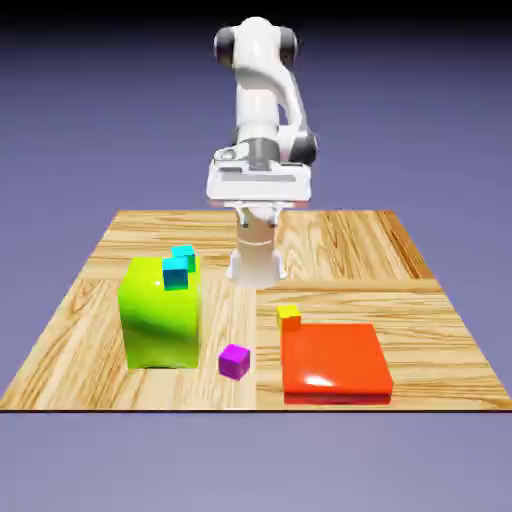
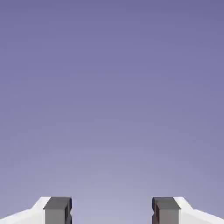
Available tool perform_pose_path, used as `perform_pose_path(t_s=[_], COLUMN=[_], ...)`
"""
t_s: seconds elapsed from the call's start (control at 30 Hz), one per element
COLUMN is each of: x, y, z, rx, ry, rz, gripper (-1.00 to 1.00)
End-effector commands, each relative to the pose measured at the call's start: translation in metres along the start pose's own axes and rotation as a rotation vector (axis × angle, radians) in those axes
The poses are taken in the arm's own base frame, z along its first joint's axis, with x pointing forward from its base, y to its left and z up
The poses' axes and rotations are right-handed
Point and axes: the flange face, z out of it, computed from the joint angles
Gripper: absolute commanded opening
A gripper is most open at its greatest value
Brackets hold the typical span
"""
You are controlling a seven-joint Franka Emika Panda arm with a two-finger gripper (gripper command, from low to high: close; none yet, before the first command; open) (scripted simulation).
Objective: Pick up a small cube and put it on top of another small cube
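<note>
Okay, we should tip the empty, wide-spread white two-finger gripper [image 2: 112, 211] down, then centre over the near-side small glossy purple cube [image 1: 234, 362].

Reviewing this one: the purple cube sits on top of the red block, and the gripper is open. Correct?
Not quite: the exterior view shows the purple cube on the table, beside the red block. The rest stands.

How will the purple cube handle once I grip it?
The purple cube looks rigid, so it probably won't squash. Its glossy faces may be a little slippery. Sitting flat on the wood, it seems unlikely to roll if nudged.
</note>
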Motion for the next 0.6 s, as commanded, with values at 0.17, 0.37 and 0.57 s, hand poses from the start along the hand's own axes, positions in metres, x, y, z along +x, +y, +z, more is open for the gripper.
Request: perform_pose_path(t_s=[0.17,0.37,0.57], x=[-0.021,-0.051,-0.081], y=[0.012,0.036,0.072], z=[0.074,0.143,0.2], rx=[-0.137,-0.272,-0.415], ry=[-0.239,-0.479,-0.724], rz=[-0.26,-0.541,-0.83], gripper=[0.0,0.0,0.0])
